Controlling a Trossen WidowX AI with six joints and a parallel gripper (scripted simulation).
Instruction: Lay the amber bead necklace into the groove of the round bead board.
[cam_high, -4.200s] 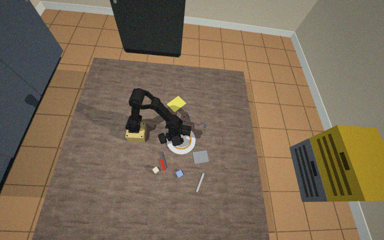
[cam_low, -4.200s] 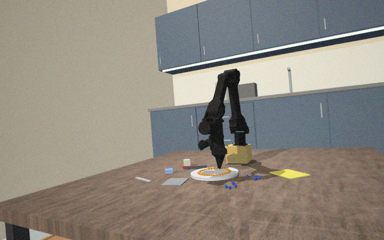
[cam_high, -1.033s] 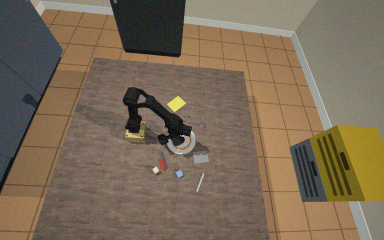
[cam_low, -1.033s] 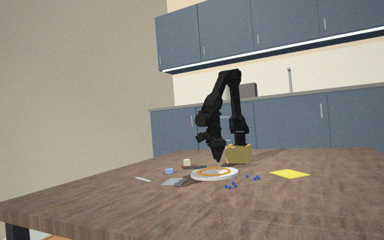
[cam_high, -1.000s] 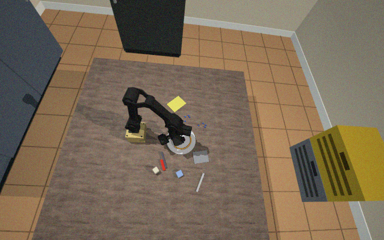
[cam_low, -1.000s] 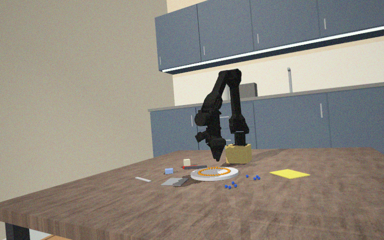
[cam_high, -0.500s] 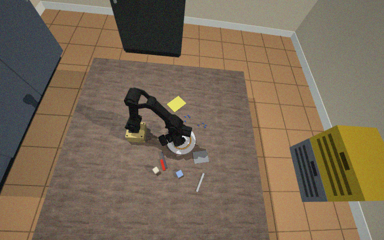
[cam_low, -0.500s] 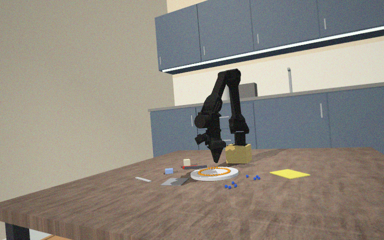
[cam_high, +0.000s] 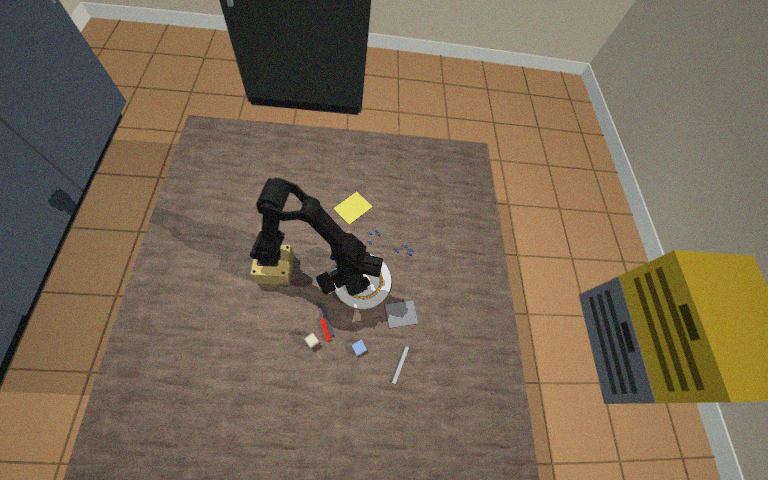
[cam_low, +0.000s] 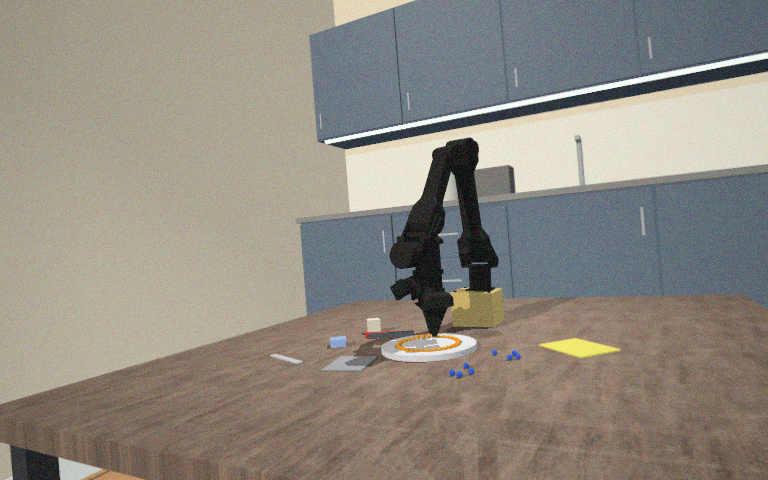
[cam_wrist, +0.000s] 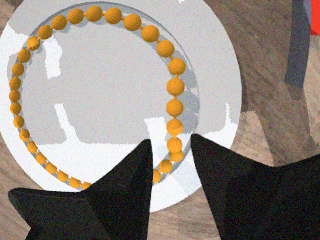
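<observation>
The amber bead necklace (cam_high: 368, 296) (cam_low: 421, 350) (cam_wrist: 175, 107) lies as a wide loop on the round white bead board (cam_high: 362, 304) (cam_low: 421, 357) (cam_wrist: 220, 75). In the wrist view its right side lies inward of the groove's curved outer edge, with a grey gap between. Several beads at the lower right bunch into a small bend. My gripper (cam_low: 434, 335) (cam_wrist: 171, 143) is partly open, low over the board's edge nearest the arm's base. Its fingertips stand apart on either side of this bend, not pressed on the beads. The left finger hides the loop's bottom part.
A grey square (cam_high: 401, 314) (cam_low: 349, 363), blue block (cam_high: 359, 347) (cam_low: 338, 341), white block (cam_high: 311, 340) (cam_low: 373, 324), red-and-dark stick (cam_high: 326, 330), and pale bar (cam_high: 400, 365) (cam_low: 286, 358) lie around the board. Several small blue balls and a yellow sheet (cam_high: 352, 207) (cam_low: 579, 347) lie on the other side.
</observation>
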